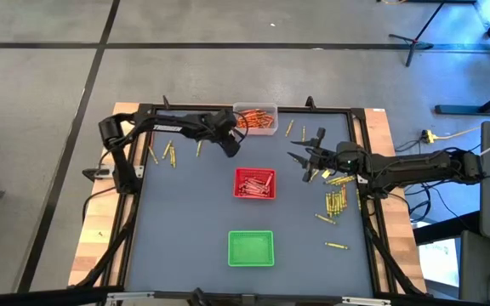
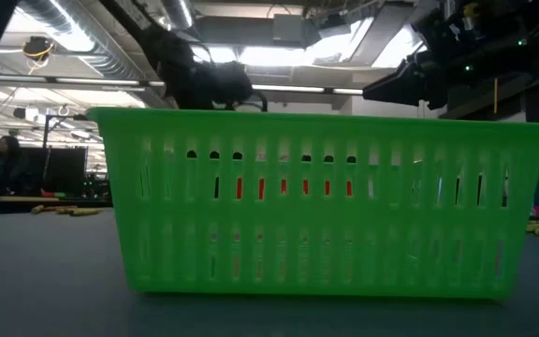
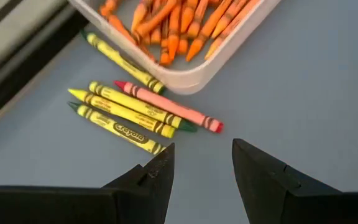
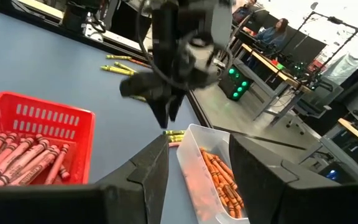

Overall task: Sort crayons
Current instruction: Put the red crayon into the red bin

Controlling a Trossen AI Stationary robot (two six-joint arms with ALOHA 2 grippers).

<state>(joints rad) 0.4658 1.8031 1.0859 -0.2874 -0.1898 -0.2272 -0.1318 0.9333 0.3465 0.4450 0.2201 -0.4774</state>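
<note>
- Left claw [image 3: 201, 163], released and empty, hovers over loose yellow and red wax crayons [image 3: 138, 112] beside the clear plastic tray [image 3: 194, 78] of orange crayons.
- Right claw [image 4: 194, 163], released and empty, hangs above the grey bench [image 1: 185, 221].

Light comes from bright ceiling strips in the room, which flare white above the green tray [image 2: 316, 201] in the low view. The table [image 1: 185, 229] is evenly lit, with soft shadows. The left arm [image 4: 179, 56] looks smeared ahead of the right gripper [image 4: 194, 165].
</note>
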